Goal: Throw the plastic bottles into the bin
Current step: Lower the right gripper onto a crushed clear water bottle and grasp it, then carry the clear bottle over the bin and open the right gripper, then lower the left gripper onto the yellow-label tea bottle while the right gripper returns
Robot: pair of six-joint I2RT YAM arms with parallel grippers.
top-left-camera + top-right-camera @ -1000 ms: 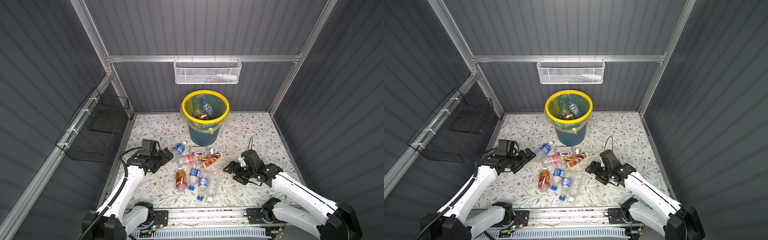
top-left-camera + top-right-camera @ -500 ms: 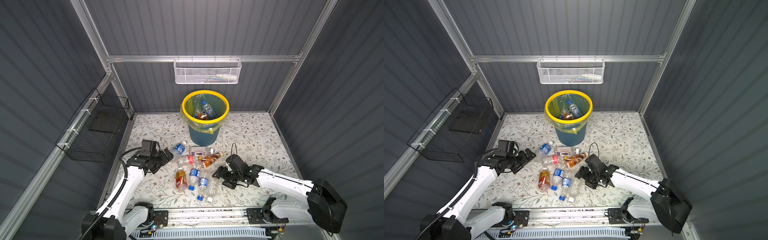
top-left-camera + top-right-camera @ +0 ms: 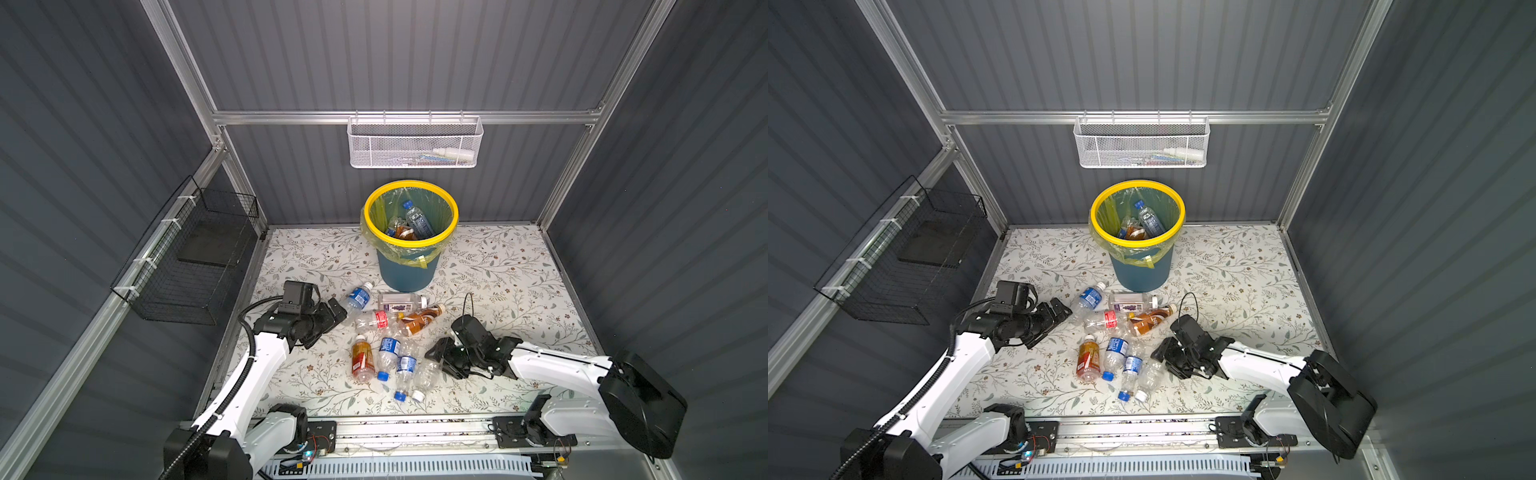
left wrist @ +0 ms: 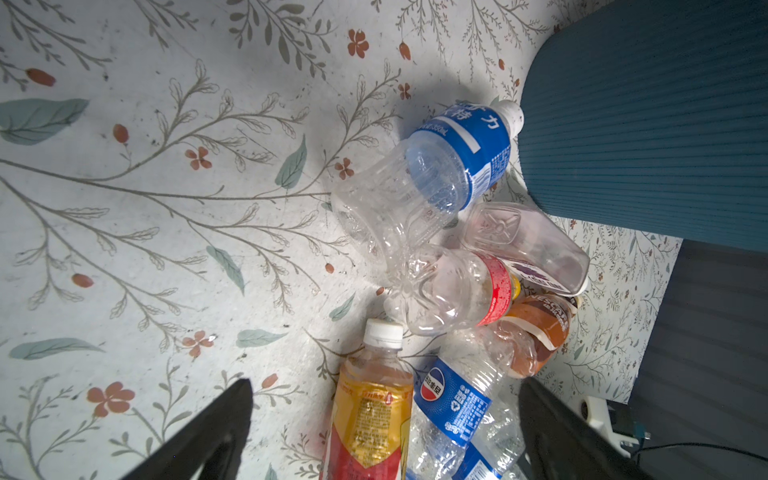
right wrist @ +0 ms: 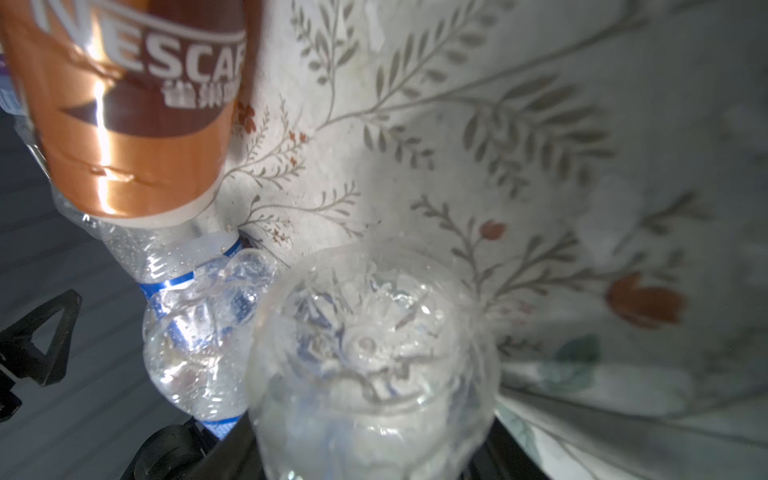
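Note:
Several plastic bottles lie in a pile (image 3: 388,336) on the floral mat in front of the bin (image 3: 411,242), which holds a few more (image 3: 417,222). My right gripper (image 3: 440,363) is at the pile's right edge. In the right wrist view its fingers press both sides of a clear bottle (image 5: 370,353), seen base-on, beside a brown-labelled bottle (image 5: 133,104). My left gripper (image 3: 326,326) stands open left of the pile, apart from a blue-labelled bottle (image 3: 358,297). The left wrist view shows an orange bottle with a red label (image 4: 370,415) and a blue-labelled bottle (image 4: 457,407) lying below its spread fingers (image 4: 224,415).
A white mesh basket (image 3: 413,143) hangs on the back wall above the bin. A black wire basket (image 3: 195,257) hangs on the left wall. Grey walls close in the mat on three sides, and a metal rail (image 3: 395,428) runs along the front.
My right arm has swung left from the open mat to the pile's right edge, and its jaws have closed in on the clear bottle. The left arm has not moved.

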